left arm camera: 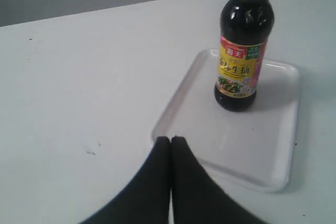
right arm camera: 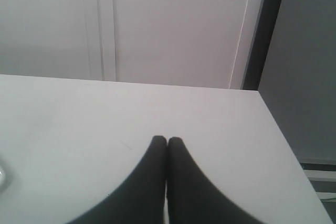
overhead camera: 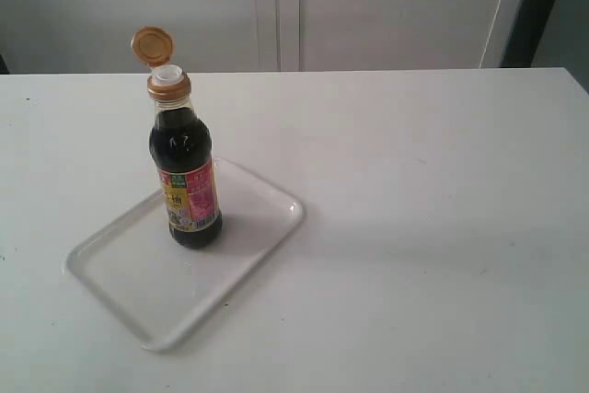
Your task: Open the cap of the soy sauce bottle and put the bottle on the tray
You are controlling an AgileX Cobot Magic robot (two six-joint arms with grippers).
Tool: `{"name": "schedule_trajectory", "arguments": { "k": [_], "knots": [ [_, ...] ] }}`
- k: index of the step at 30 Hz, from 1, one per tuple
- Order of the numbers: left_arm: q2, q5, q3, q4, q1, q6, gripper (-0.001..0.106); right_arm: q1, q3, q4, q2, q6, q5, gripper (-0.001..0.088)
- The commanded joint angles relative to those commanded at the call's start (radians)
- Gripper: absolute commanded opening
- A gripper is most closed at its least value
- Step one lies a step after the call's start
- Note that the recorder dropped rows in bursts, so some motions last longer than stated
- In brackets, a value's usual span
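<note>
The soy sauce bottle [overhead camera: 187, 177] stands upright on the white tray [overhead camera: 129, 269], toward its far side. Its golden-orange cap [overhead camera: 152, 46] is flipped open, tilted back on its hinge above the white spout [overhead camera: 168, 75]. The left wrist view shows the bottle [left arm camera: 242, 56] on the tray [left arm camera: 262, 150], with its cap cut off by the frame. My left gripper [left arm camera: 170, 139] is shut and empty, its tips just short of the tray's near corner. My right gripper [right arm camera: 167, 140] is shut and empty over bare table. Neither gripper shows in the exterior view.
The white table [overhead camera: 433, 200] spreads to the right of the tray. A pale wall with panel seams [overhead camera: 276, 6] stands behind it. In the right wrist view the table's right edge [right arm camera: 283, 145] drops off to a grey floor.
</note>
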Motion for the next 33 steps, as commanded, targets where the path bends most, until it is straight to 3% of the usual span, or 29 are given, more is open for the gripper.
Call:
{"name": "schedule_trajectory", "arguments": {
  "k": [10,22,33],
  "knots": [
    [-0.099,-0.017,0.175,-0.007,0.089,0.000,0.000,0.000,0.000,0.000,0.000,0.000,0.000,0.0000],
    [-0.099,-0.128,0.284,0.010,0.089,0.000,0.000,0.000,0.000,0.000,0.000,0.000,0.000,0.0000],
    [-0.099,-0.169,0.284,0.019,0.089,0.004,0.000,0.000,0.000,0.000,0.000,0.000,0.000,0.0000]
  ]
}}
